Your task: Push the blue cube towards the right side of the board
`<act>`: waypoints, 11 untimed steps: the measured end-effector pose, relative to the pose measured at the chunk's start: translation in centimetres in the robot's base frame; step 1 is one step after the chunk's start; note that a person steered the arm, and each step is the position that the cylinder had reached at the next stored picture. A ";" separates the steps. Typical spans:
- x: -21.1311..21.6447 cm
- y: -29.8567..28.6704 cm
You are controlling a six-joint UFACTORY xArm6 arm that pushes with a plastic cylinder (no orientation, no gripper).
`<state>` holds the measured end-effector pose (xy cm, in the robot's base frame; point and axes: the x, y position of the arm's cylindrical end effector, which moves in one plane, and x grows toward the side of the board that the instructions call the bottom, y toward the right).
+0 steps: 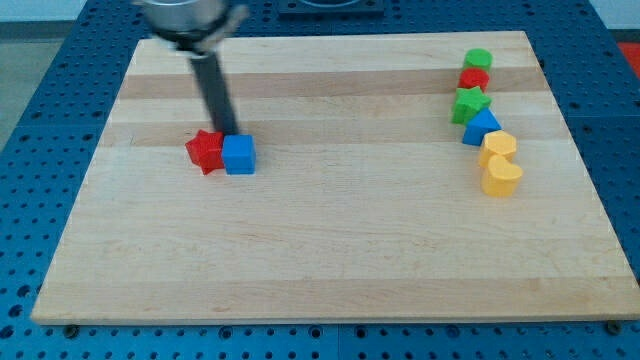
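The blue cube (239,155) sits on the wooden board (330,260) at the view's left of centre. A red star-shaped block (205,151) touches its left side. My tip (226,134) is at the end of the dark rod, just above the seam between the red star and the blue cube, at the cube's top-left corner. It looks to be touching or nearly touching both blocks.
A column of blocks stands near the board's right edge: a green block (478,59), a red block (474,78), a green star (469,104), a blue block (481,128), a yellow hexagon block, and a yellow heart-shaped block (498,146) (501,175).
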<state>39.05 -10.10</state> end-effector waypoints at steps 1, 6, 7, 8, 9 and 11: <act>1.3 6.0; 5.6 4.6; 4.7 3.7; 3.7 -0.3; 5.2 -2.9; 6.8 8.5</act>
<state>45.88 -1.62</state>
